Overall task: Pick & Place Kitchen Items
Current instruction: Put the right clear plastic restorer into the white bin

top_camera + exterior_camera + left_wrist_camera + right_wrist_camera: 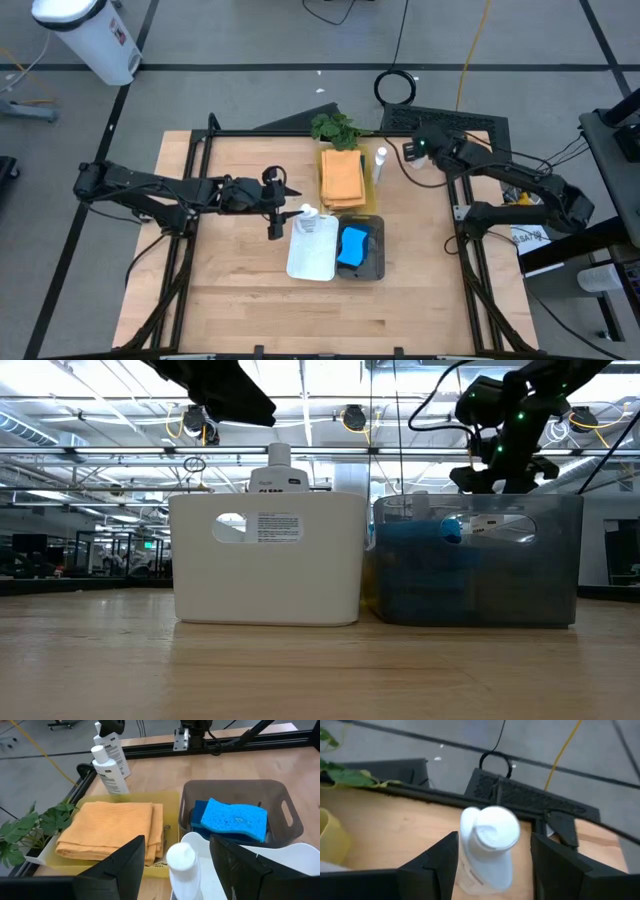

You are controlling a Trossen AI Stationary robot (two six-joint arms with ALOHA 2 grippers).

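A white capped bottle [183, 865] stands upright in the white bin [312, 255]. My left gripper [277, 206] is open, with one finger on either side of the bottle's cap and a gap on both sides. Two more white bottles [111, 767] stand on the table's far side, beside the folded orange-tan cloths [342, 180]. My right gripper [411, 150] is open around the cap of one of them [492, 832] and touches nothing. Blue sponges [354, 243] lie in the grey bin [376, 262].
The orange-tan cloths lie on a yellow tray [170, 800] behind the two bins. A leafy green plant [335, 128] stands at the table's far edge. A black frame rail [300, 133] runs along the far side. Bare wood lies to the left and near sides.
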